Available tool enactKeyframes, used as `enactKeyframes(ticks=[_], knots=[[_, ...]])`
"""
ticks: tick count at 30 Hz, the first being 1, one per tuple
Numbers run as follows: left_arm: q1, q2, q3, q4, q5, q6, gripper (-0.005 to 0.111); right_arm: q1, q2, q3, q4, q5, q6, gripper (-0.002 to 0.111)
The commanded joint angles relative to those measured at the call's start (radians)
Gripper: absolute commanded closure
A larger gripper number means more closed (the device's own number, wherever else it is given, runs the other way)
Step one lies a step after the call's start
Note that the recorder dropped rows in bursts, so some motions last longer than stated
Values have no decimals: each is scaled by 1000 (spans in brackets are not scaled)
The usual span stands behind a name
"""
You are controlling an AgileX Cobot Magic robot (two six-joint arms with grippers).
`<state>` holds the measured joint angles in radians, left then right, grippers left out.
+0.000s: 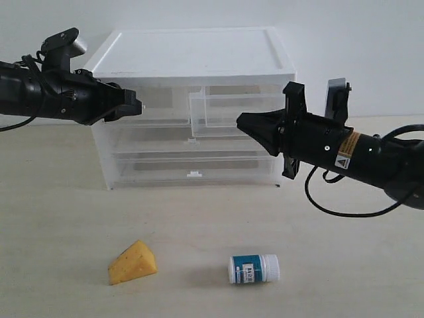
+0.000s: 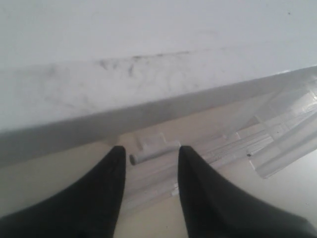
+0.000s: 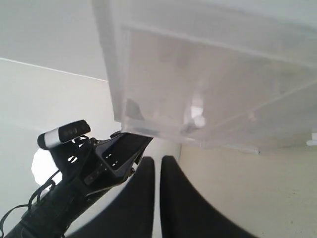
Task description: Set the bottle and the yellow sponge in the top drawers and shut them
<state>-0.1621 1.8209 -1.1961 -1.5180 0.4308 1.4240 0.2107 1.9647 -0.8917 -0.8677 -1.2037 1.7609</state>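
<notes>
- The bottle (image 1: 254, 269) lies on its side on the table (image 1: 53, 218), cap pointing the way the right arm comes from. It is far below the right gripper (image 1: 240, 121), almost under the fingertips, and touches nothing else.
- The yellow sponge (image 1: 132, 262) sits on the same table well below the left gripper (image 1: 138, 106), apart from the bottle and clear of both arms.
- The right gripper is closed down to a thin slit and holds nothing. Its fingers (image 3: 171, 198) hang in the air just before the front corner of the right top drawer (image 1: 225, 109), which is pulled out of the cabinet (image 1: 192, 56).
- The left gripper is spread open. Its fingers (image 2: 106, 193) stand on either side of a small tab handle (image 2: 156, 152) on the left top drawer (image 1: 162, 109). The close view is blurred, so I cannot tell whether either finger touches the tab.
- The left top drawer sits further in than the right one.
</notes>
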Motion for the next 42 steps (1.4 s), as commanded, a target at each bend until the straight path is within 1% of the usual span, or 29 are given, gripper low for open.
enactKeyframes(ticks=[1, 6, 12, 14, 16, 17, 19, 20, 21, 23, 27, 28, 29, 31, 36, 42], knots=[[12, 9, -26, -61, -150, 7, 70, -2, -54, 67, -8, -17, -45, 108], [12, 9, -26, -61, -146, 7, 70, -2, -69, 123, 6, -17, -102, 108], [12, 9, -26, -61, -143, 7, 70, -2, -69, 123, 39, -17, -99, 108], [12, 9, -26, -61, -143, 7, 70, -2, -69, 118, 34, -17, -103, 103], [12, 9, -26, -61, -143, 7, 70, -3, -69, 102, -3, -17, -105, 88], [12, 9, -26, -61, -143, 7, 70, -3, -69, 100, -1, -17, -105, 77], [12, 9, -26, -61, -143, 7, 70, -3, -69, 100, 34, -5, -77, 52], [12, 9, -26, -61, -143, 7, 70, -3, -69, 100, 47, 8, -64, 43], [12, 9, -26, -61, -143, 7, 70, -3, -69, 100, 60, 15, -64, 41], [12, 9, -26, -61, -143, 7, 70, -3, -69, 100, 83, 28, -71, 47], [12, 9, -26, -61, -143, 7, 70, -3, -69, 82, 123, 52, -71, 76], [12, 9, -26, -61, -143, 7, 70, -3, -69, 71, 106, 62, -67, 82], [12, 9, -26, -61, -143, 7, 70, -3, -69, 54, 81, 76, -48, 84], [12, 9, -26, -61, -144, 12, 70, -3, -69, 21, 42, 105, 0, 82], [12, 9, -26, -61, -144, 12, 70, -3, -69, -7, 38, 137, 66, 59], [12, 9, -26, -61, -144, 15, 70, -3, -67, -7, 45, 155, 87, 57]])
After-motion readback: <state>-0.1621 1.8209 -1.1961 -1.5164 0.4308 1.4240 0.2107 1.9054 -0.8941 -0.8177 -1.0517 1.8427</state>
